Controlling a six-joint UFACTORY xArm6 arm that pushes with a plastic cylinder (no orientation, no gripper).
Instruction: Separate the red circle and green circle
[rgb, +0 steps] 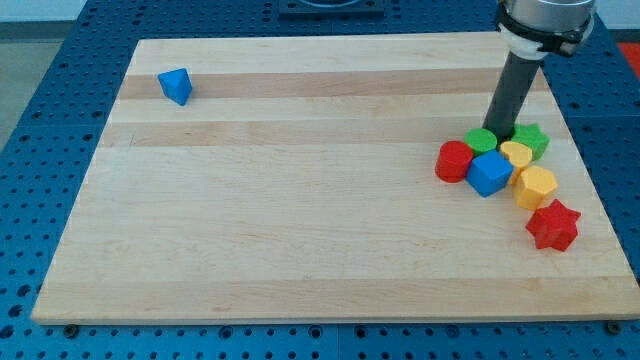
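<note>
My tip (497, 133) stands just behind the green circle (483, 140), which touches the red circle (454, 161) at the table's (300, 230) right. There is no claw. Better to wedge between them and push red leftward.

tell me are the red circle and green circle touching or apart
Touching, it seems: the red circle sits against the green circle with no board visible between them. My tip is beside the green one.

Pale wooden table (300, 220), made of lengthwise planks with slightly differing tones, fills most of the view. Beneath and around it: blue perforated surface (60, 60) with a regular grid of holes. Light strip of background at the view's upper left corner. Lighting even, soft shadows.
</note>
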